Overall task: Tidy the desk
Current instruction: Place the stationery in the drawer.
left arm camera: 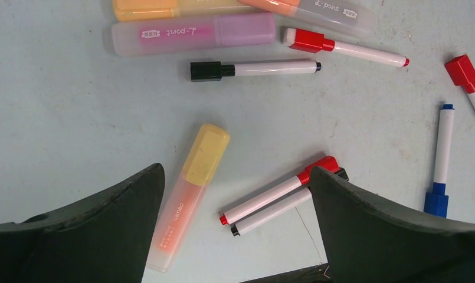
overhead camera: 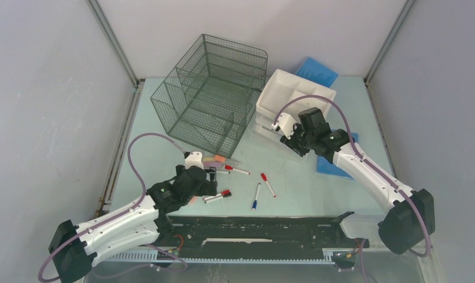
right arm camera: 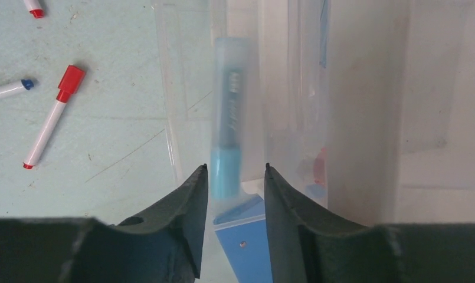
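Blue highlighter [right arm camera: 230, 118] lies loose between the part-open right tool [right arm camera: 235, 168]; left tool [left arm camera: 236, 171] gapes, empty.

The wire organizer [overhead camera: 211, 97] stands at the back of the table [overhead camera: 300, 191], the drawer unit [overhead camera: 294, 94] just to its right. Before the organizer, markers [overhead camera: 268, 184] and highlighters [overhead camera: 218, 158] lie scattered on the table.

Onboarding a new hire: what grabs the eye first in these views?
The wire basket stands big at the back centre of the desk, a white drawer unit right of it. Loose markers and highlighters litter the near middle under the open left gripper. The right gripper hovers at the drawer unit, a blurred blue highlighter between its parted fingers.
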### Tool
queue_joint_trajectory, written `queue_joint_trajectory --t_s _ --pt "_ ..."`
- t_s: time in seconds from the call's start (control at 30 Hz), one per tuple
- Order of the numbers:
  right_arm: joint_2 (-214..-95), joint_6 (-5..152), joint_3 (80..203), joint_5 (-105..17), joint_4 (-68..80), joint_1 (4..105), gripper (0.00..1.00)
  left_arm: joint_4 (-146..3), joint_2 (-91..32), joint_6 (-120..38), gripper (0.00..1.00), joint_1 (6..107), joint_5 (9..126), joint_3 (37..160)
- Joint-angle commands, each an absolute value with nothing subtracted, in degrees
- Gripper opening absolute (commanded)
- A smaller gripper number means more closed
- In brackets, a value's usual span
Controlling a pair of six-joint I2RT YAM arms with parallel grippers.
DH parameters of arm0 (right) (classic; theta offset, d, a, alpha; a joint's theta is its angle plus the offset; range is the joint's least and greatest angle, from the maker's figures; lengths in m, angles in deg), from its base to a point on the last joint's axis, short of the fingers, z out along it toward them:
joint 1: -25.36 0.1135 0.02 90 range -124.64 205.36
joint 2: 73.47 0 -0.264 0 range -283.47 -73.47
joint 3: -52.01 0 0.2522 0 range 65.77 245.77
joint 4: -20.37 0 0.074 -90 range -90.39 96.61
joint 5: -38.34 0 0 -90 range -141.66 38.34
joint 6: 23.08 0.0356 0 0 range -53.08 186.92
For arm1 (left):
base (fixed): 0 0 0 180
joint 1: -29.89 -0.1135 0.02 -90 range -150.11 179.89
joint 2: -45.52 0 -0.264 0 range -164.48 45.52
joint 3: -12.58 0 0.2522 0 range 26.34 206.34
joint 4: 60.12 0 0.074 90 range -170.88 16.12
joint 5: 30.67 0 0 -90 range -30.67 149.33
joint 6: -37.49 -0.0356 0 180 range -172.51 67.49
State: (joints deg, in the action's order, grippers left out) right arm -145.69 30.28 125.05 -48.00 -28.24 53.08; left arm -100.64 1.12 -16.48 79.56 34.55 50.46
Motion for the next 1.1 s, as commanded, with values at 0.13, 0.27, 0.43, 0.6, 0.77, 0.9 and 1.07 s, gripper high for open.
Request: queue_joint_trajectory --t_s 0.13,0.27,0.43,0.6,0.77,0.9,1.07 --pt "-141.46 30.85 125.10 -41.89 -28.80 52.06 0.56 -100.45 1.50 -15.82 0.96 79.12 34.26 50.07" --pt "-139.30 29.13 125.10 -34.01 -32.00 51.09 0.60 -101.45 1.34 -15.34 0.96 79.02 34.36 50.47" --pt "-137.67 27.32 125.17 -28.29 -34.68 50.18 0.61 -103.88 -0.53 -14.85 0.97 78.95 33.88 51.99" --pt "-137.92 26.52 125.11 -26.44 -35.83 49.54 0.61 -105.26 -3.79 -14.90 0.97 78.78 33.06 53.28" --pt "-137.80 25.99 125.11 -25.67 -36.44 49.44 0.61 -104.49 -6.42 -15.35 0.93 77.68 33.55 53.35" --pt "-137.89 25.64 125.07 -25.34 -36.80 49.35 0.61 -102.60 -8.12 -17.04 0.82 75.24 35.53 53.02" --pt "-137.81 25.39 125.13 -24.92 -37.09 49.27 0.61 -99.83 -10.44 -18.09 0.74 72.43 39.11 52.47"
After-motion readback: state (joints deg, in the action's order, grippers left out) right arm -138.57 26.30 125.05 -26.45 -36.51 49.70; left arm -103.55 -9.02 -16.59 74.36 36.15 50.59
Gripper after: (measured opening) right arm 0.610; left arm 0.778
